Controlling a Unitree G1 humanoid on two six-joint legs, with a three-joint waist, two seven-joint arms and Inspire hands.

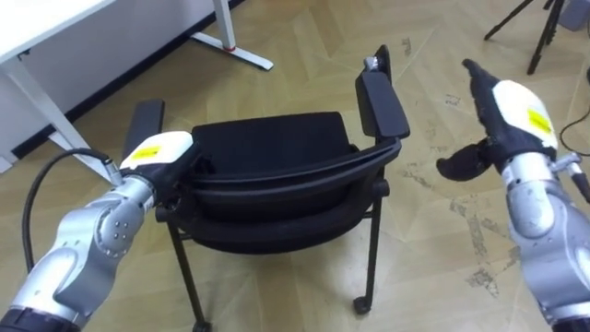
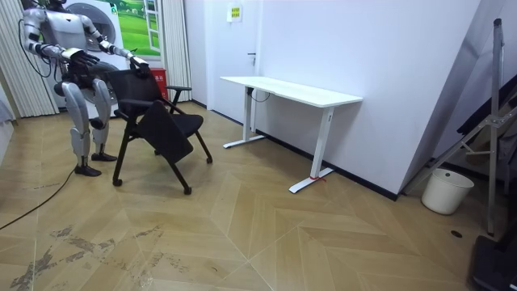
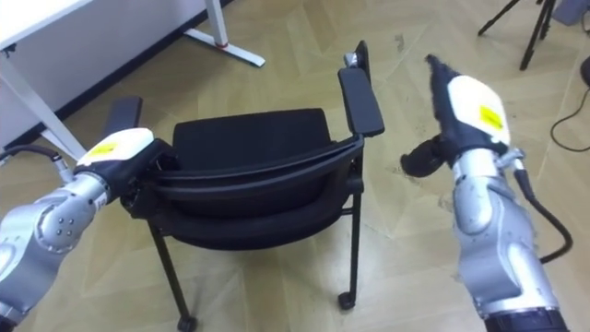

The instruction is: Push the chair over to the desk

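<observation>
The chair (image 1: 277, 148) stands on the floor right in front of me, its back toward me and its black seat facing away, with one castor showing under the near right leg. At my far left a white table (image 1: 37, 28) runs along the wall, and its white foot (image 1: 235, 51) lies on the floor beyond the chair, apart from it. My left hand (image 1: 159, 152) rests on the left end of the backrest, just below the left armrest (image 1: 146, 120); I cannot tell whether it is closed there. The right armrest (image 1: 383, 101) juts up on the other side. My right hand (image 1: 502, 115) hangs in the air beside it, clear of the chair, its fingers (image 1: 481, 88) straight and apart with the thumb held out. Beyond it, dark tripod legs (image 1: 539, 28) stand at the upper right. The floor (image 1: 433, 249) is pale herringbone wood, scuffed to my right. In the room view a white bucket (image 2: 447, 190) sits by the wall, well past the table.
</observation>
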